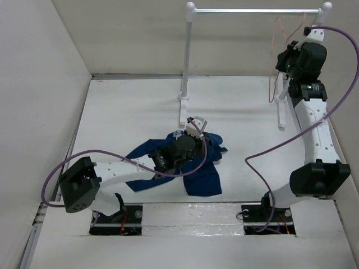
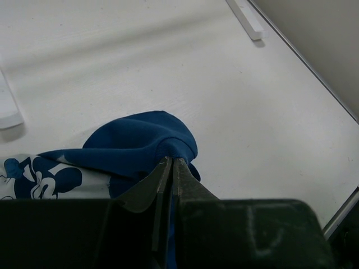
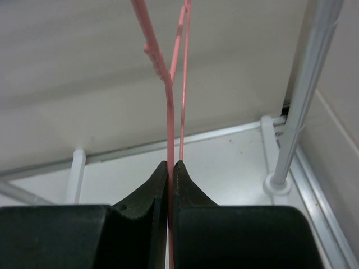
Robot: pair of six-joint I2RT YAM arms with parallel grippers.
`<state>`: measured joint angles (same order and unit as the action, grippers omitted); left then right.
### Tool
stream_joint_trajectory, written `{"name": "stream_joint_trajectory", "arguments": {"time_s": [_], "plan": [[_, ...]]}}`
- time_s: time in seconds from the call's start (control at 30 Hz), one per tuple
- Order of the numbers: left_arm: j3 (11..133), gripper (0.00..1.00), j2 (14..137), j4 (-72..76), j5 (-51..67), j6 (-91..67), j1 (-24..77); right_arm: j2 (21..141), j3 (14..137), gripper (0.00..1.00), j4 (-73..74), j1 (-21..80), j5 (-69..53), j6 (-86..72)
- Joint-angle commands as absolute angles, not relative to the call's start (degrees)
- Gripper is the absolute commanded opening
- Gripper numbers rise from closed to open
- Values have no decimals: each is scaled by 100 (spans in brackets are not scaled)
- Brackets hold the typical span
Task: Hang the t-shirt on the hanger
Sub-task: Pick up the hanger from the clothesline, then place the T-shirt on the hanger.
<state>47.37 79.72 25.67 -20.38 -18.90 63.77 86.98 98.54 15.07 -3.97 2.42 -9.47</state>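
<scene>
The navy t-shirt (image 1: 203, 178) lies crumpled on the table in front of the left arm. Its white printed graphic (image 2: 33, 176) shows at the left of the left wrist view. My left gripper (image 2: 172, 161) is shut on a bunched fold of the t-shirt (image 2: 140, 140), well above the table. The thin pink hanger (image 1: 273, 61) hangs from the right end of the white rack's bar. My right gripper (image 3: 173, 163) is raised beside the rack and shut on one wire of the hanger (image 3: 170, 112). A second wire runs just right of the jaws.
The white rack has a horizontal bar (image 1: 252, 10), a left post (image 1: 188, 56) and a right post (image 3: 305, 84), with feet on the table's far half. Purple cables (image 1: 342, 95) loop from each arm. Walls close in the table on the left and right.
</scene>
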Motion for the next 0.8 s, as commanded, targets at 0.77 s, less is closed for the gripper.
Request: {"name": "stream_joint_trajectory", "arguments": {"time_s": [0.77], "plan": [[5203,0,7901,3252,-1064,-2118,4342,3431,4747,0,1932,1608,-1688,-1433]]}}
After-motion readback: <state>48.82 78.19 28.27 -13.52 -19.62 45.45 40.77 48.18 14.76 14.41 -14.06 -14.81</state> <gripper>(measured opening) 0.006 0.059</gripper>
